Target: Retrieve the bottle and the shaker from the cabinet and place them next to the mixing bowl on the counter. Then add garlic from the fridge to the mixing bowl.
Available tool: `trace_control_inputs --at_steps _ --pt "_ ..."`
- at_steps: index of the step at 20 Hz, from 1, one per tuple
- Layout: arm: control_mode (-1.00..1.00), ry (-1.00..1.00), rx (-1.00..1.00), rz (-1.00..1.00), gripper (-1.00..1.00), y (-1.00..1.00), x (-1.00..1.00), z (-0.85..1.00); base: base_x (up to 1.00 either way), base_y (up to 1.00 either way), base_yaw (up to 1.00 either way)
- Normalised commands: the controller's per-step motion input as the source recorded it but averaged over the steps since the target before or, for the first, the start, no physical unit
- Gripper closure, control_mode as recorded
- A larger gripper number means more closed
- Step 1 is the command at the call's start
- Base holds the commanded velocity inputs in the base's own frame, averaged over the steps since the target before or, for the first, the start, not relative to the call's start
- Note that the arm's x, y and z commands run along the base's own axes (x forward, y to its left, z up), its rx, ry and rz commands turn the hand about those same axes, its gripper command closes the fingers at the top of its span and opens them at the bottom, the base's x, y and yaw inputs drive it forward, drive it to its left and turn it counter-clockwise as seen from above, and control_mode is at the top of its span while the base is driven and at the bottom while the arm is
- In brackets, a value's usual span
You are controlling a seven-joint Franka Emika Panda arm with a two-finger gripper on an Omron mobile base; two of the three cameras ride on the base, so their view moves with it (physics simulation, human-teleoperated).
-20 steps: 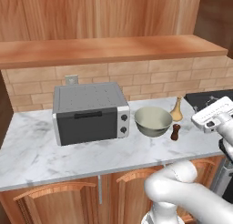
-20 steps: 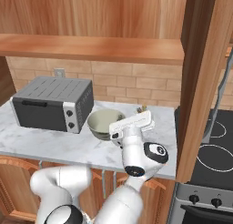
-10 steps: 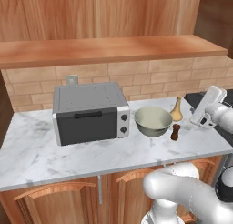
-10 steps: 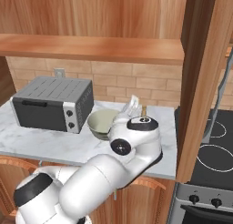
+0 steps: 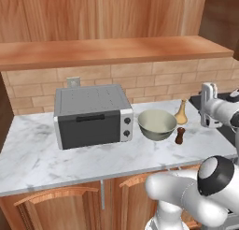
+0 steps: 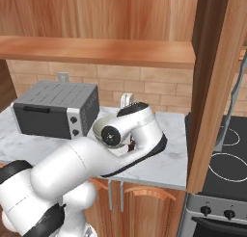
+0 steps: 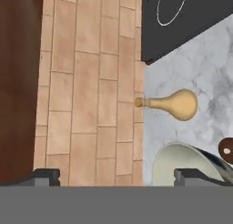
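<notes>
Standing beside the pale green mixing bowl point(image 5: 157, 124) near the counter's point(image 5: 37, 159) right edge, the tan bulbous bottle point(image 5: 181, 113) and dark brown shaker point(image 5: 179, 135) are placed, the gripper point(image 7: 116, 175) released, the garlic left to fetch.

no legible text, seemingly

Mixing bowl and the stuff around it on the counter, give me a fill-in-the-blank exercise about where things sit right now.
1. The mixing bowl sits just right of the ____ on the counter.
2. The tan bottle stands behind the small dark ____.
3. Both bottle and shaker stand on the bowl's ____ side in the left base view.
4. The gripper jaws are ____, holding nothing.

Missing words: toaster oven; shaker; right; open
</notes>
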Motion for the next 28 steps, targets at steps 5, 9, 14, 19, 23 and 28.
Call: trace_control_inputs --at_steps 5,9,14,19,23,28 --pt "-1.0 0.21 -0.07 0.11 -1.0 -0.01 -0.13 0.22 0.0 0.0 0.0" --pt "-1.0 0.08 -0.51 0.14 -1.0 -0.03 -0.27 0.0 0.0 0.0 0.0" --pt "-1.0 0.03 -0.64 0.13 -1.0 -0.13 -0.33 0.0 0.0 0.0 0.0" --pt "-1.0 0.08 -0.73 0.11 -1.0 -0.16 -0.1 0.0 0.0 0.0 0.0" --pt "-1.0 0.13 -0.76 0.08 -1.0 -0.08 -0.08 0.0 0.0 0.0 0.0" --pt "-1.0 0.03 -0.2 0.02 -1.0 -0.02 -0.22 0.19 0.0 0.0 0.0"
